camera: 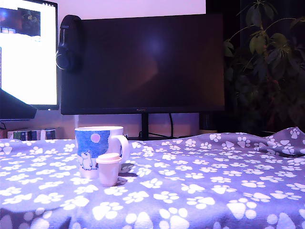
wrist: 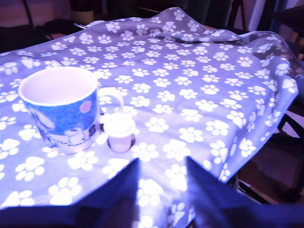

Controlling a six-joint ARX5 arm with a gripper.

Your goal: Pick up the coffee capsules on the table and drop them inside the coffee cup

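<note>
The coffee cup [camera: 97,150] [wrist: 61,107] stands upright on the paw-print table [camera: 200,191] [wrist: 190,80], at the exterior view's left; it is white with a blue picture band. A cream-white coffee capsule [camera: 108,169] [wrist: 118,133] stands right beside the cup, by its handle, wide rim up. From the wrist view, the cup's inside looks empty. My gripper [wrist: 162,164] shows in the wrist view, as two dark fingers spread open with nothing between them. It hangs above the cloth, apart from the capsule. Its tip just pokes into the exterior view at the left edge.
A large dark monitor [camera: 143,62] stands behind the table, with headphones [camera: 69,43] hung on its corner. A lit screen [camera: 26,47] is at the exterior view's left, a plant [camera: 271,62] at its right. The cloth bunches up [camera: 286,140] and drops over the table's edge [wrist: 273,118].
</note>
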